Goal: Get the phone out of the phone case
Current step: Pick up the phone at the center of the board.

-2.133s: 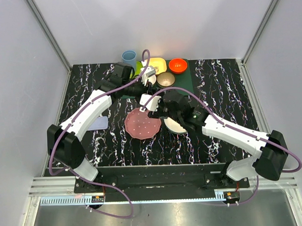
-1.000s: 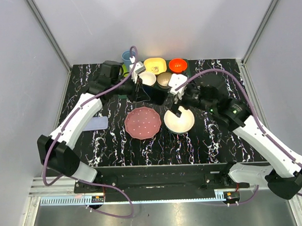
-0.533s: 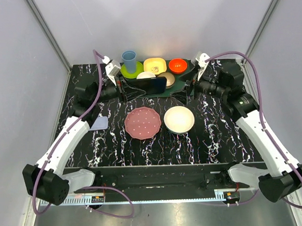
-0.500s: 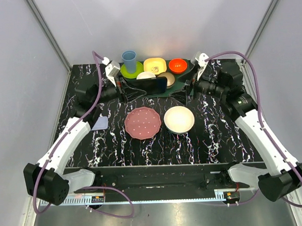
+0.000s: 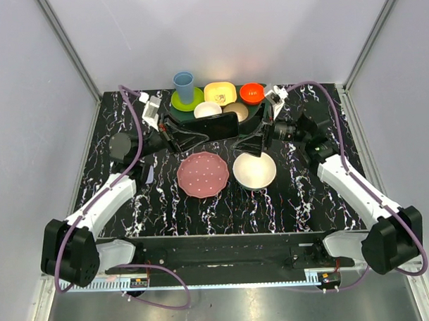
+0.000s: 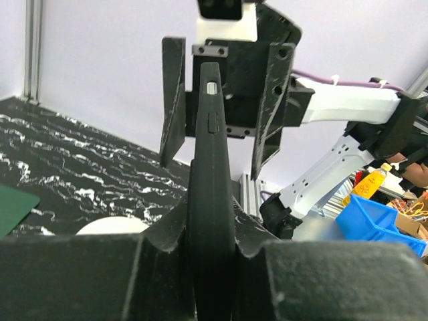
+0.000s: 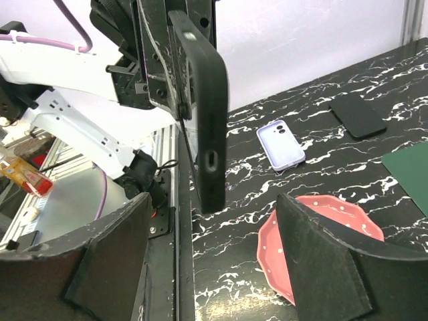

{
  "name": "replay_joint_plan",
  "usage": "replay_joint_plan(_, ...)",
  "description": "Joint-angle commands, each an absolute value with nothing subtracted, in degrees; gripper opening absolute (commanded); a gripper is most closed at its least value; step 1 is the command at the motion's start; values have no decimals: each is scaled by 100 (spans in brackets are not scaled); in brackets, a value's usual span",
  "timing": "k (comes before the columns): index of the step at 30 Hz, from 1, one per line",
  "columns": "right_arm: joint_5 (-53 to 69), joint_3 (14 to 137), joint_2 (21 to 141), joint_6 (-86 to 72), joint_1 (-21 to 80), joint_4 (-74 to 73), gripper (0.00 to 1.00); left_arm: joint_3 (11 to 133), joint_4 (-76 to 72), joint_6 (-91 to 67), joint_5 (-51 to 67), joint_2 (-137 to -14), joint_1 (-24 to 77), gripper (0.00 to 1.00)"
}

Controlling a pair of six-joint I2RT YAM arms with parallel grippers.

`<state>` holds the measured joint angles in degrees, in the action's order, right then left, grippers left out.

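The phone (image 5: 217,125) is a black slab held on edge above the table's back middle, its dark screen facing the top camera. My left gripper (image 5: 185,133) is shut on its left end, and in the left wrist view the phone (image 6: 210,200) stands pinched between that gripper's (image 6: 210,224) pads. Its rim looks like a matte black shell with a port hole (image 7: 210,160). My right gripper (image 5: 255,141) is open, its fingers (image 6: 175,100) flanking the phone's free end without touching. A pale lavender phone case (image 7: 281,146) lies flat on the table, back up.
A pink plate (image 5: 202,175) and a cream bowl (image 5: 254,170) sit below the raised phone. A blue cup (image 5: 183,83), yellow dish (image 5: 220,93) and orange bowl (image 5: 252,93) line the back edge. A flat black rectangle (image 7: 358,115) lies beyond the lavender case.
Both arms have moved higher above the table. The left gripper took hold of the phone. The right gripper has stayed open at the phone's free end.
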<state>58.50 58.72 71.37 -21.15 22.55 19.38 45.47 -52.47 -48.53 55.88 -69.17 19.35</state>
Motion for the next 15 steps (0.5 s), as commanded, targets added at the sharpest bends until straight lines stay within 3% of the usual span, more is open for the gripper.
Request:
replay_joint_plan(1, 6143, 5696, 7128, -2706, 2224, 3285, 78, 4553, -6706, -5361, 5520, -6847, 1925, 0)
replay_joint_plan(6, 6205, 5695, 7286, -3295, 2224, 3796, 68, 4518, -6373, -5116, 5511, -6873, 1977, 0)
replay_joint_plan(15, 6319, 5933, 7699, -3919, 2224, 4288, 62, 4491, -6074, -4922, 5467, -6864, 2004, 0)
